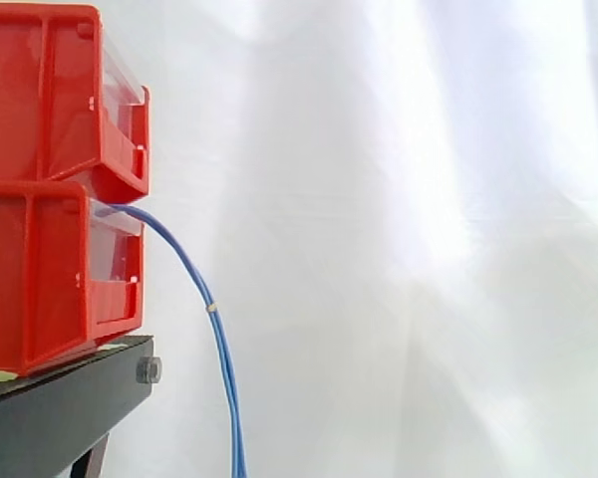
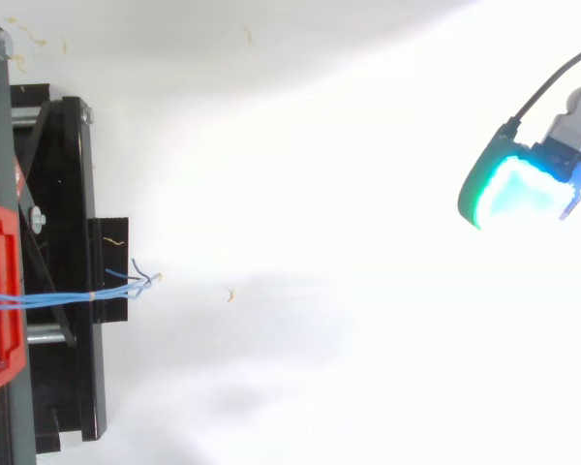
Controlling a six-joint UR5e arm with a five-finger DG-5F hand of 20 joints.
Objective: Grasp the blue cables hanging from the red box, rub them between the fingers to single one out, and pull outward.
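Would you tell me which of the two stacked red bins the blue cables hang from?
The lower red bin: the blue cables leave its top front opening and droop down, while the upper bin has none.

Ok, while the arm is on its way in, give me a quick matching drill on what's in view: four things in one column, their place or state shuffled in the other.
Things
1. blue cables
2. upper red bin
3. black stand
4. robot hand

Place or state
a. far out at the right, touching nothing
b. underneath, carrying both bins
c. stacked on the lower red bin
d. hanging from the lower red bin, drooping down past the stand

Pairs: 1-d, 2-c, 3-b, 4-a
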